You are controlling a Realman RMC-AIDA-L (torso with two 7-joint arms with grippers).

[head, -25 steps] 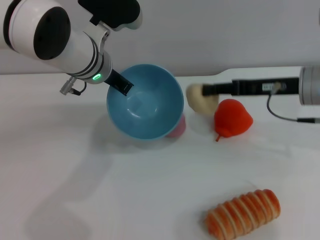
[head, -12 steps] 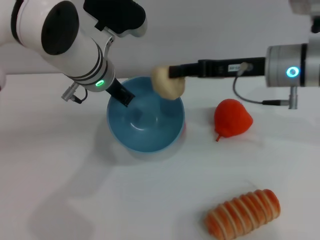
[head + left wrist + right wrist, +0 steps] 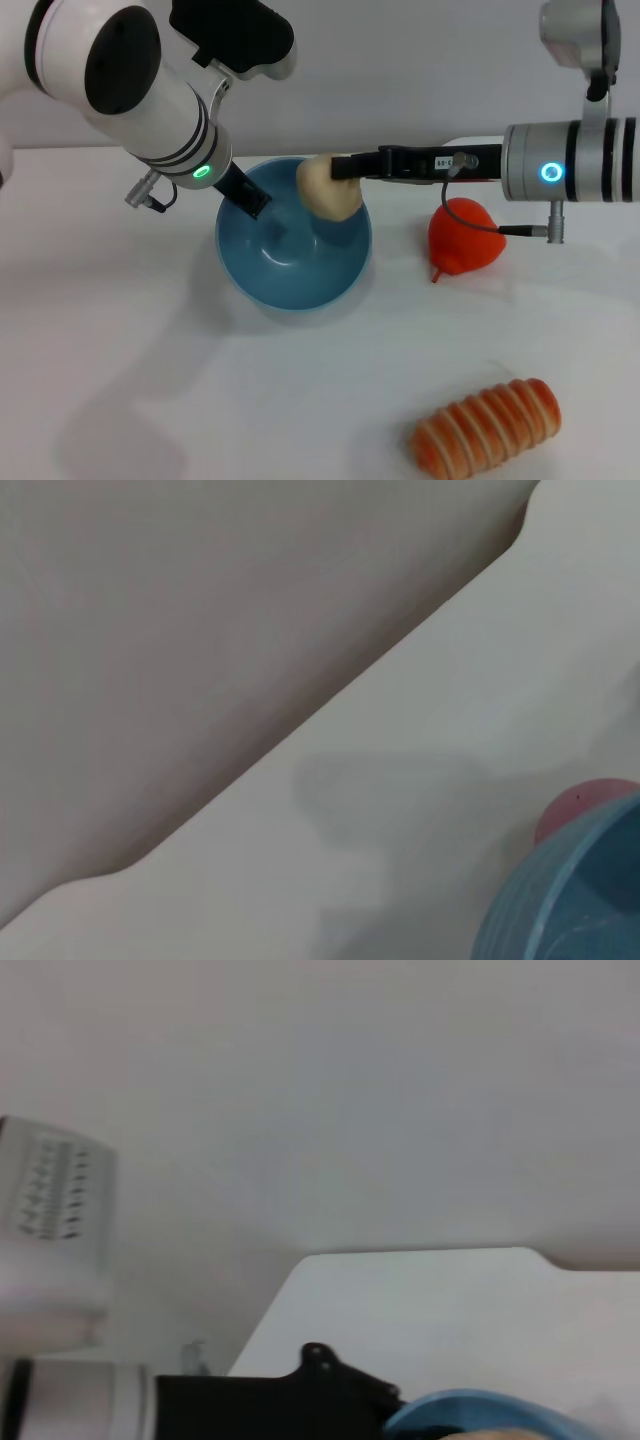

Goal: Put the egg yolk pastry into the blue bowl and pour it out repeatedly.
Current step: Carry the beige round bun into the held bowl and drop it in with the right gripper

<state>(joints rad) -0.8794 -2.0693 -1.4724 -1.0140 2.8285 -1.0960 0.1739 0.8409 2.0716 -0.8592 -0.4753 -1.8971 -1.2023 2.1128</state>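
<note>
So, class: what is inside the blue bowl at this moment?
Nothing rests on the blue bowl's visible floor. The right tool holds the pastry above its far rim; the left tool grips the rim. The pastry hides part of the interior.

Bare table lower left gives open passage. Bread roll blocks lower right, red fruit crowds the bowl's right, both grippers cover its top.

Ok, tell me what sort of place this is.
Probably a robot test bench, not a kitchen: a bare white table against a plain wall, with toy-like food laid out, a red pear-shaped piece and an orange ridged bread roll, while two robot arms work over a blue bowl.
</note>
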